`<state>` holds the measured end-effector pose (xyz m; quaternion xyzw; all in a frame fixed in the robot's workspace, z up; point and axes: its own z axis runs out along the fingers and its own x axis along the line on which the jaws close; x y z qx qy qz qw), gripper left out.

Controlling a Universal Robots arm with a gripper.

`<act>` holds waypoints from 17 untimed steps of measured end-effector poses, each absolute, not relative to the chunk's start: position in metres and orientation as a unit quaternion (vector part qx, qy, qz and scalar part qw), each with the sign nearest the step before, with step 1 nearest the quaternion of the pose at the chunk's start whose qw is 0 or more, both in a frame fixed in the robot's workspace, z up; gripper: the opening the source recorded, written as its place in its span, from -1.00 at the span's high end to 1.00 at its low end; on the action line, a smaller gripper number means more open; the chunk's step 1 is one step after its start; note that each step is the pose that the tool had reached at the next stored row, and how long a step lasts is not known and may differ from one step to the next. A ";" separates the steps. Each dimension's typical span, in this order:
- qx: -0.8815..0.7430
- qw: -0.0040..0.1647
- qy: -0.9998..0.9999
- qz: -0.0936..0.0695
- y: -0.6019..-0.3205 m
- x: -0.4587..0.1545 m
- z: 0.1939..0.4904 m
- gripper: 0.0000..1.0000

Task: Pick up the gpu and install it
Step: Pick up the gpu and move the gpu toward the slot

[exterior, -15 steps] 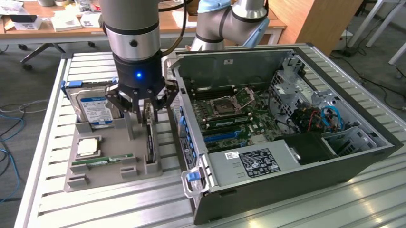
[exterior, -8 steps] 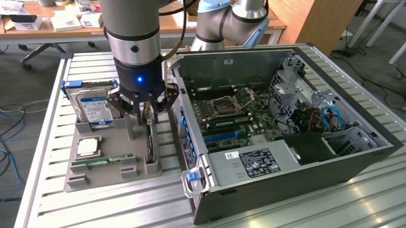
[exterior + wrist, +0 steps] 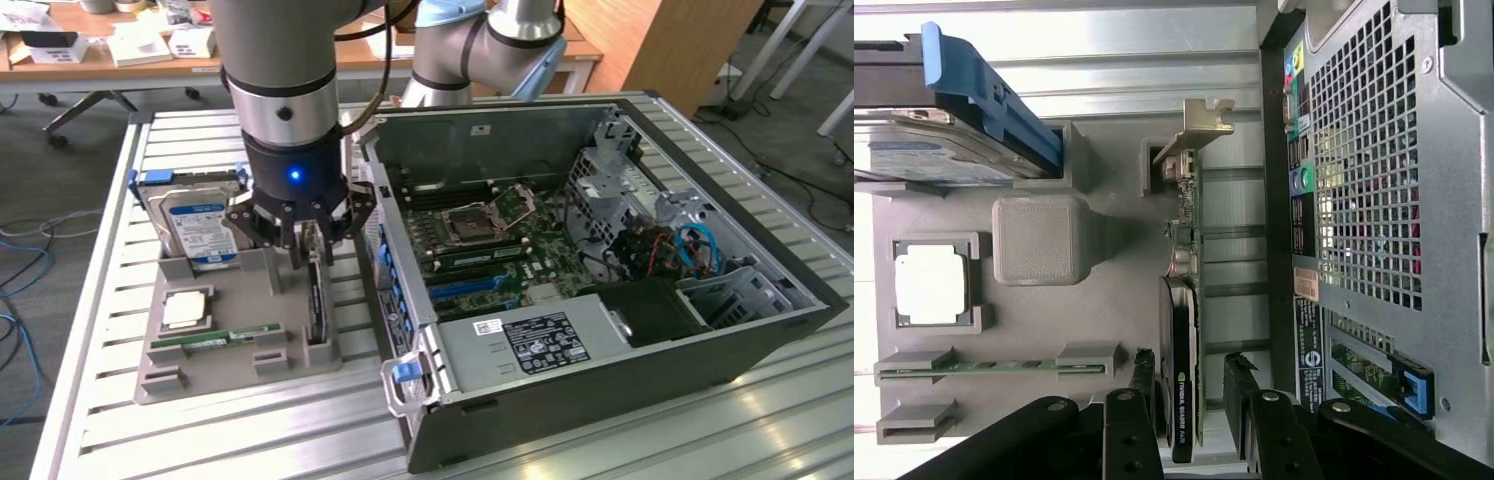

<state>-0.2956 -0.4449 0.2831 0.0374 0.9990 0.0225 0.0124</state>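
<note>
Arm over the grey tray (image 3: 247,295), on the exterior view's left of the open case (image 3: 601,400). Gripper (image 3: 312,258) low over the tray's slot nearest the case. The gpu (image 3: 318,300) stands on edge in that slot, apart from the case. In the wrist view the gpu (image 3: 1182,380) runs edge-on with its metal bracket (image 3: 1199,120) at the far end, and the gripper (image 3: 1191,356) straddles it near the other end. Jaws open: one finger each side of the card, a thin gap on both sides, no pad pressed on it as far as I can tell. The card sits fully down in the tray, not lifted. Hard drive (image 3: 200,225), memory stick (image 3: 220,338) and a processor (image 3: 184,308) sit in their own tray places, away from the fingers. Board (image 3: 487,240) inside the case shows no card fitted. Judgement: early stage. Approach and alignment look done; grasp, lift, carry to the case and seating are all left.
</note>
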 end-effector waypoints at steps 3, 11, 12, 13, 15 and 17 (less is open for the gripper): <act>0.037 0.013 0.999 0.023 -0.445 -0.295 0.283 0.18; 0.037 0.012 0.999 0.023 -0.445 -0.295 0.276 0.18; 0.037 0.012 0.999 0.023 -0.445 -0.294 0.274 0.18; 0.037 0.012 0.999 0.023 -0.445 -0.294 0.274 0.18; 0.037 0.012 0.999 0.023 -0.445 -0.294 0.274 0.18; 0.037 0.012 0.999 0.022 -0.445 -0.294 0.274 0.18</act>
